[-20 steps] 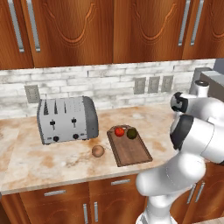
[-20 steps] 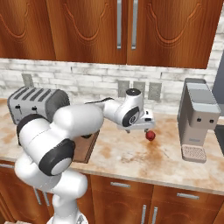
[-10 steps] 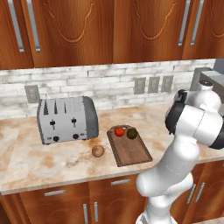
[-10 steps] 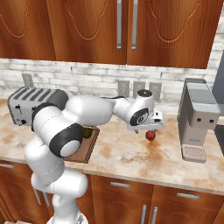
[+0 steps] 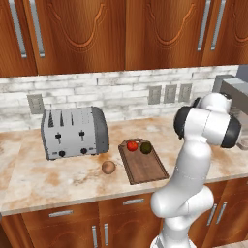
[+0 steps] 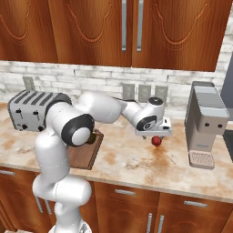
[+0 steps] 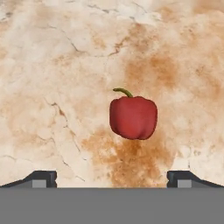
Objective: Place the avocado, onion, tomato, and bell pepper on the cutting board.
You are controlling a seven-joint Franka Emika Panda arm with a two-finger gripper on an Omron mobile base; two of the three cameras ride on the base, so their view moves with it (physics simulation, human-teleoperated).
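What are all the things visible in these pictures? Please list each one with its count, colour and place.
cutting board: 1, dark brown, on counter right of toaster
tomato: 1, red, on board's far end
avocado: 1, dark green, on board beside tomato
onion: 1, tan, on counter left of board
bell pepper: 1, red, on counter below gripper
toaster: 1, silver, counter left
coffee machine: 1, grey, counter right
outlets: 4, grey, brick wall
cabinets: brown wood, above and below counter
gripper: 1, dark tips, open, above pepper
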